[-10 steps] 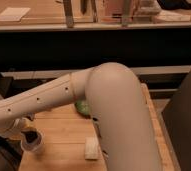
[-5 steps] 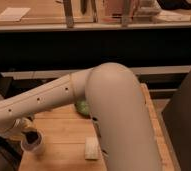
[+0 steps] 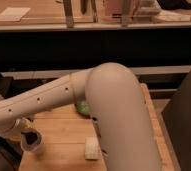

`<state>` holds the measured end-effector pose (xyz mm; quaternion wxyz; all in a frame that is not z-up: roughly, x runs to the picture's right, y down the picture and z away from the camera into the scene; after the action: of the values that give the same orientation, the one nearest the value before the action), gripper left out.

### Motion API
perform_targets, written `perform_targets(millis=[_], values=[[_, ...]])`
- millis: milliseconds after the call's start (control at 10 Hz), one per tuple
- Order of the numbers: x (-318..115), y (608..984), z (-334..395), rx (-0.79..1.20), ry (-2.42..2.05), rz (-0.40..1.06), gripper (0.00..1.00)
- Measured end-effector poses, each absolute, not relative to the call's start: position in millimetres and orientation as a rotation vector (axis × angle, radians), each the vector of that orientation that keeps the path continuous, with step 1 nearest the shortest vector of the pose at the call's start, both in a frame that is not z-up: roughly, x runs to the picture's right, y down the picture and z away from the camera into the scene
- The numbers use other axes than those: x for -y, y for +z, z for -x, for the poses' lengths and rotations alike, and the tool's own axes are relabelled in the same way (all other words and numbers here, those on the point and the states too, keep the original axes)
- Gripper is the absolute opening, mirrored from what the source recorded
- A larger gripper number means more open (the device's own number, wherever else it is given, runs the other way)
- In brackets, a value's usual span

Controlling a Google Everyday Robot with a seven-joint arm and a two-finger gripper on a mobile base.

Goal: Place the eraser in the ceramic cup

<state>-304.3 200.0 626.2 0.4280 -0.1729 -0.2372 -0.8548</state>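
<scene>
With the gripper [image 3: 25, 131] directly above the ceramic cup [image 3: 33, 144], finger state indeterminable and eraser unseen, any misaligned release risked dropping it onto the desk [image 3: 64, 135].

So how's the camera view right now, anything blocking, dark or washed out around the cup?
Camera view: warm, dim light; the arm fills the middle and hides most of the green bowl. The gripper sits at lower left right above the ceramic cup, whose inside reads dark. The pale block shows clearly on the wooden table. The band behind the table is near black.
</scene>
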Motion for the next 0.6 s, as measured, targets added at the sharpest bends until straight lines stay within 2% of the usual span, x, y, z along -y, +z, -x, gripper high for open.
perform_targets(millis=[600], values=[[-201.9, 626.2, 303.4, 0.598, -2.134, 0.442, 0.4]])
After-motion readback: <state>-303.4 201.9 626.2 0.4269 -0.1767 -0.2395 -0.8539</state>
